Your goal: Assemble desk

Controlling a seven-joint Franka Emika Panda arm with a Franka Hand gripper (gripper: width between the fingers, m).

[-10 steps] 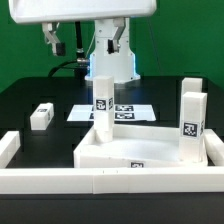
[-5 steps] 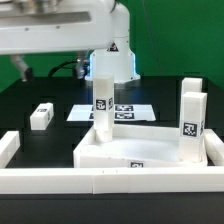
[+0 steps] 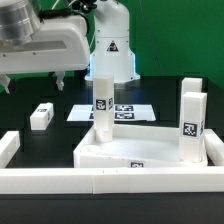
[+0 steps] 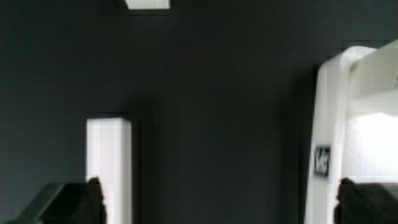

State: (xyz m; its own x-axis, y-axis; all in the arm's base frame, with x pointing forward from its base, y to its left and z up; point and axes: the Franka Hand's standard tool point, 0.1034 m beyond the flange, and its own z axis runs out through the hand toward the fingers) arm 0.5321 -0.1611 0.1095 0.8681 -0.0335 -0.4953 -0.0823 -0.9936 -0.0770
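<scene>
The desk's white tray-like panel [image 3: 140, 152] lies on the black table near the front. One tagged white leg [image 3: 101, 100] stands upright at its back left corner. A second leg [image 3: 191, 120] stands upright at its right side. A third leg [image 3: 40, 115] lies on the table at the exterior view's left. My gripper [image 3: 35, 84] hangs high above that left area, open and holding nothing. In the wrist view my gripper [image 4: 217, 205] shows mostly dark table between its fingertips [image 4: 71, 205]. The panel's edge [image 4: 365, 110] and a small white piece [image 4: 148, 4] also show there.
White border wall segments run along the front [image 3: 110, 181] and the left [image 3: 8, 148]. A white bar [image 4: 111, 165] in the wrist view looks like the left one. The marker board [image 3: 128, 112] lies behind the panel. The arm's base [image 3: 112, 45] stands at the back.
The arm has swung from the top middle toward the exterior view's left and come lower. The jaws stay open. No part has moved.
</scene>
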